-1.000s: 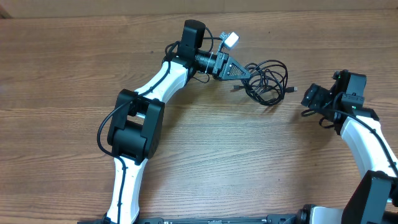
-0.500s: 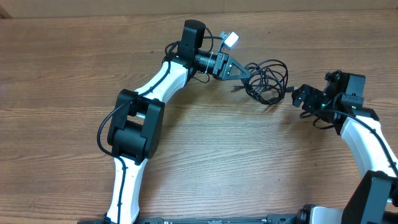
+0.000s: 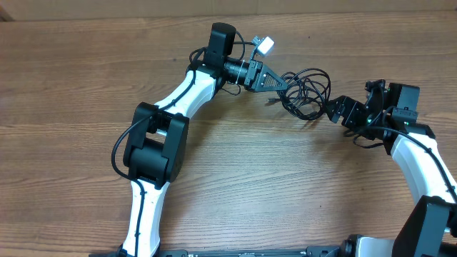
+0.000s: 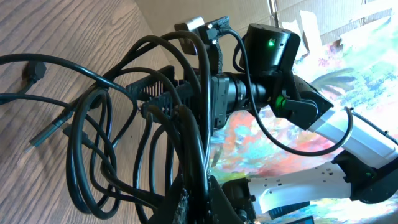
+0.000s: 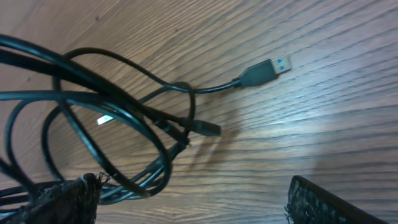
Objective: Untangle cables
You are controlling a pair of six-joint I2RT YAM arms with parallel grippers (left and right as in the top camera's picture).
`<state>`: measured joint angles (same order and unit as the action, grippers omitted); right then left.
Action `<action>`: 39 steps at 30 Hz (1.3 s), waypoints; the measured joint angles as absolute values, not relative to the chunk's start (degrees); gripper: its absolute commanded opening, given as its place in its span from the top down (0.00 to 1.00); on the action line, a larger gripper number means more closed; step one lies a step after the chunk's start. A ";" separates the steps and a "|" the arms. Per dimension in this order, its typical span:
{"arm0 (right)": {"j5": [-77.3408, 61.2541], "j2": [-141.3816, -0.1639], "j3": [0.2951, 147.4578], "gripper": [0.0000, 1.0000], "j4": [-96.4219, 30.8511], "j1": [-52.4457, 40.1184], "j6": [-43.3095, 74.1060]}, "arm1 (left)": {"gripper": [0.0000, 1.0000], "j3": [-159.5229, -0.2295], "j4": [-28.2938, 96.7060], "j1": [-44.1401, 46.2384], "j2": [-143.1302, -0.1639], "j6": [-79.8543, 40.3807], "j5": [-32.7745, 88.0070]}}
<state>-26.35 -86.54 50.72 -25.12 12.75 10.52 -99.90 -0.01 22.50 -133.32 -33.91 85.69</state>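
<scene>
My left gripper [image 3: 285, 83] is clamped tight on the cables [image 3: 308, 94], which hang as a loose black bundle above the wooden table [image 3: 71, 78], toward its far edge and right of its middle. From my left wrist I see several loops [image 4: 99, 137] fanning out from my fingers [image 4: 205, 196] over the wood, crossing one another, with strands drawn together where my fingertips pinch them. One loose end with a dark plug [image 4: 34, 70] hangs in the air near the bundle's outer side. My right gripper [image 3: 334, 111] stands wide apart at the bundle's right side, just beside the outermost loop, and holds nothing. From my right wrist the two pads [image 5: 56, 200] sit at the lower corners of the view with bare wood between them. The nearest loop [image 5: 134, 180] curves close by my left pad, though I cannot tell whether it touches. Beyond it a USB plug with a blue tongue [image 5: 266, 70] hangs above the table, clear of the tangle. A smaller dark plug [image 5: 205, 129] hangs at the loop's edge.
</scene>
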 measured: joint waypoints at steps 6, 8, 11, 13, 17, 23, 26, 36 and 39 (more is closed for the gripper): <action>-27.68 -86.54 50.72 0.11 -23.97 12.75 10.59 | 0.96 -99.90 -0.01 22.50 -133.32 -33.91 85.71; -27.70 -86.54 50.72 0.11 -22.37 12.75 10.66 | 0.96 -99.90 0.08 22.50 -133.32 -33.91 85.73; -27.70 -86.54 50.72 0.11 -19.64 12.75 10.94 | 0.96 -99.90 0.21 22.50 -133.32 -33.91 86.08; -27.70 -86.54 50.72 0.11 -17.67 12.75 11.77 | 0.96 -99.90 0.21 22.52 -133.32 -33.91 86.52; -27.70 -86.54 50.72 0.11 -14.96 12.75 12.73 | 0.96 -99.90 0.23 22.94 -133.32 -33.95 87.05; -27.70 -86.54 50.72 0.11 -14.90 12.75 13.47 | 0.96 -99.90 0.23 24.75 -133.32 -33.98 87.26; -27.68 -86.54 50.72 0.11 -15.03 12.75 13.50 | 0.96 -99.90 0.23 25.06 -133.32 -33.98 87.26; -27.75 -86.54 50.72 0.11 -17.54 12.75 13.50 | 0.96 -99.90 0.36 25.04 -133.32 -37.26 84.64; -27.70 -86.54 50.72 0.11 -18.17 12.75 13.52 | 0.96 -99.90 0.36 25.04 -133.32 -39.31 82.65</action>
<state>-27.70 -86.54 50.72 -18.17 12.75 13.52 -99.90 0.36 25.04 -133.32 -39.31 82.65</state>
